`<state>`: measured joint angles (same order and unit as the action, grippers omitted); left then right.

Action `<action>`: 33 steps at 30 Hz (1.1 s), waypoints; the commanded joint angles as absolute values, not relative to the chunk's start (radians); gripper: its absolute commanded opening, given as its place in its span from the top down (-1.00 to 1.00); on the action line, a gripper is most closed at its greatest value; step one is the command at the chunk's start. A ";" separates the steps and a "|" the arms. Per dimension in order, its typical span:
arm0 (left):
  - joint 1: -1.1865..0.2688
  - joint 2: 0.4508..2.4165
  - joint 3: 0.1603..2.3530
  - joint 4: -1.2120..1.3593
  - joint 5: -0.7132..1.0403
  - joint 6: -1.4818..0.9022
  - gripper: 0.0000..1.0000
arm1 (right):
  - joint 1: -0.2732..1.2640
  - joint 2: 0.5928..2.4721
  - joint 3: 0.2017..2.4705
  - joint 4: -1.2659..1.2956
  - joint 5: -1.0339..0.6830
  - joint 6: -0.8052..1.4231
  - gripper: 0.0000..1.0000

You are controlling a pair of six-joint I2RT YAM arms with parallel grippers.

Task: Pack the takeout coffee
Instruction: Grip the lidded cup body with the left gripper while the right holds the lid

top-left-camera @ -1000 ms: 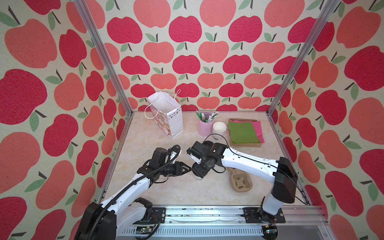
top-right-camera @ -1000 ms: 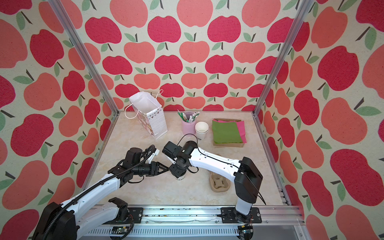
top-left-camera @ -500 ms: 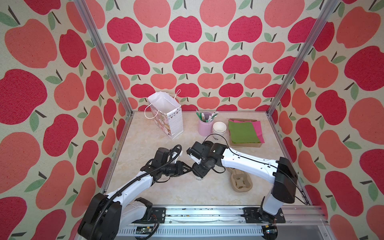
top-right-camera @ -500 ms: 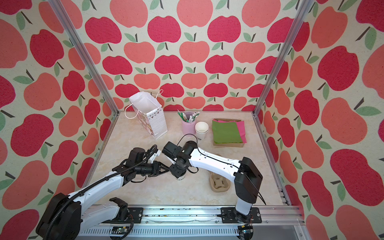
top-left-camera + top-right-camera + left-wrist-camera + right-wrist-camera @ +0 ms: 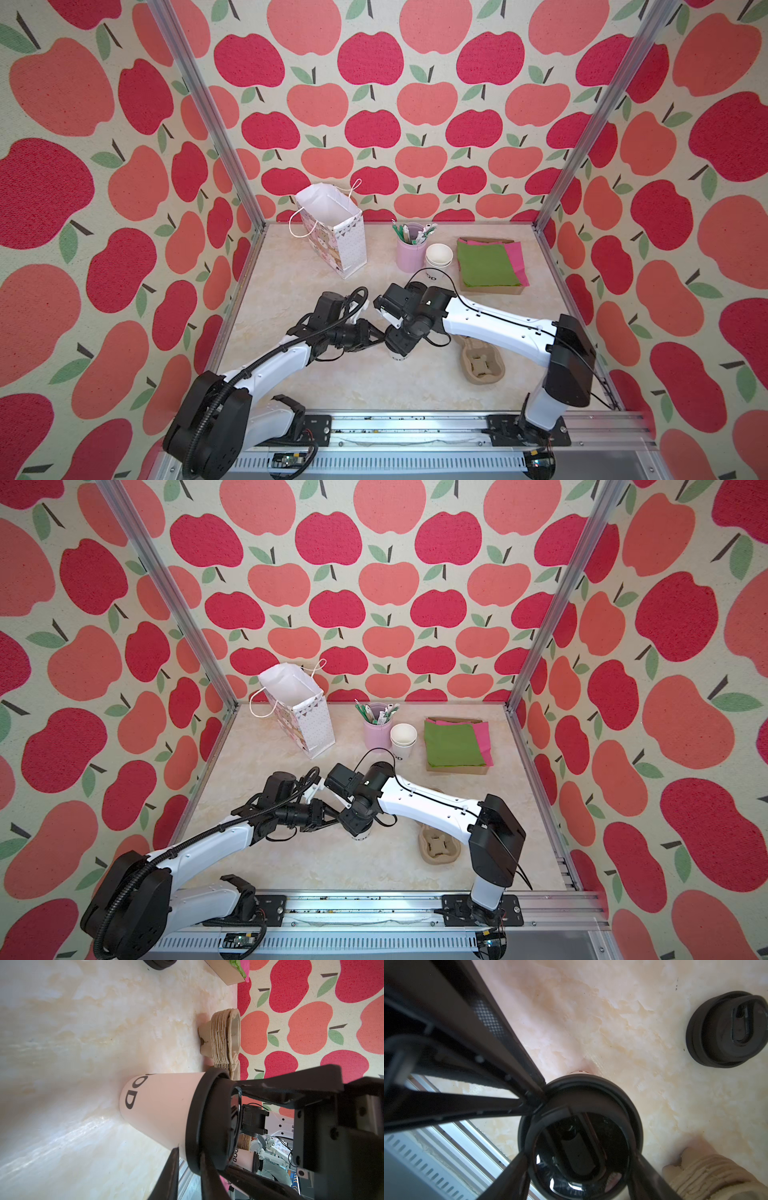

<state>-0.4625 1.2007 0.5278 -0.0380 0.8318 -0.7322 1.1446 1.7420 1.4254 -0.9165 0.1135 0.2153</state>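
left gripper (image 5: pixel 380 335) | jaws narrowed at takeout coffee (image 5: pixel 166 1105) lid rim

On the worktop (image 5: pixel 332 386), a bag (image 5: pixel 336 232) is standing near the back left corner. To its right along the back edge, a holder (image 5: pixel 409 253) is standing with cups (image 5: pixel 438 254) just beside it on the right. A tray (image 5: pixel 494 289) is lying by the back right corner, with napkins (image 5: pixel 484 262) lying in it. The coffee (image 5: pixel 162 1105) is standing midway along the front half, and a carrier (image 5: pixel 482 365) is lying to its right. A lid (image 5: pixel 726 1028) is lying on the worktop apart from the coffee. The left gripper (image 5: pixel 380 336) is reaching the coffee from the left, and the right gripper (image 5: pixel 579 1167) is coming from above.
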 commanded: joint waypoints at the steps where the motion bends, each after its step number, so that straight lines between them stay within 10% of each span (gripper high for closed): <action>1: -0.476 1.245 0.554 -0.207 0.697 -0.704 0.58 | 1.179 1.881 1.292 -1.056 0.032 0.212 -0.11; 33: -0.424 1.195 0.679 -0.385 0.602 -0.604 0.26 | 1.180 1.882 1.253 -1.028 0.014 0.214 -0.10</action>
